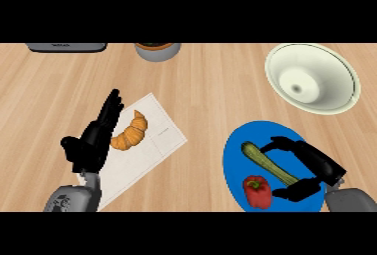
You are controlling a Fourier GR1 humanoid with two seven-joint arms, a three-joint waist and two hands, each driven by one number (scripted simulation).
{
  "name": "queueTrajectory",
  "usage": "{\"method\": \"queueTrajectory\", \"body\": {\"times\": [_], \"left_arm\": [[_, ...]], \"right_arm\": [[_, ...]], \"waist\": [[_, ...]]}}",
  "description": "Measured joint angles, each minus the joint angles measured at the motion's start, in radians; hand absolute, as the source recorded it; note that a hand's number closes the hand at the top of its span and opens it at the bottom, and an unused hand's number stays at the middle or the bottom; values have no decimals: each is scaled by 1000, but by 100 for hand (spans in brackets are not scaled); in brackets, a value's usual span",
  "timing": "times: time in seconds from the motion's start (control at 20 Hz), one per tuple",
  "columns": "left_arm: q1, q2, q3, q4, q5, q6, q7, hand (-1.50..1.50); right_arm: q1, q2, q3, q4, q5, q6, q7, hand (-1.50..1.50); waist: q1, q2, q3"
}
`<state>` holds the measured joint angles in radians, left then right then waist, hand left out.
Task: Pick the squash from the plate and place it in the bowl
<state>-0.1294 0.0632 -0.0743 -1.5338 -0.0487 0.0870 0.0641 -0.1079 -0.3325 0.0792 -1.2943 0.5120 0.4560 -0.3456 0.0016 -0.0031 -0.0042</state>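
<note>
- Right hand: near right, over the blue plate. Fingers and thumb curved on either side of the squash, not closed on it as far as I can tell; I log it as spread, closing in.
- Squash: one, green, long. It lies on the plate, under the right hand's span. Not lifted yet.
- Red pepper: one, on the same plate, just near of the squash.
- Left hand: near left, fingers straight and pointing far, resting, holding nothing.
- Croissant: one, on a pale mat, just right of the left hand.
- Bowl: one, white, far right, well apart from the plate; nothing in it.
- Far edge: one grey pot, cut off, and one dark flat object, unidentified.
- Progress, by judgement: approach done; grasp, lift, carry to the bowl and release all remain.
</note>
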Motion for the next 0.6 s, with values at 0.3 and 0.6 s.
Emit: {"method": "queueTrajectory", "body": {"times": [0.3, 0.6], "left_arm": [[-28, 8, 26, 15, 9, -13, 7, 0], [-6, 1, 21, -6, 7, -13, 10, 0]], "right_arm": [[-5, 4, 42, 13, 74, -53, -103, 150], [-36, 134, 3, -6, 50, -102, 64, 150]], "waist": [[-1, -4, -3], [-5, -5, -4]]}}
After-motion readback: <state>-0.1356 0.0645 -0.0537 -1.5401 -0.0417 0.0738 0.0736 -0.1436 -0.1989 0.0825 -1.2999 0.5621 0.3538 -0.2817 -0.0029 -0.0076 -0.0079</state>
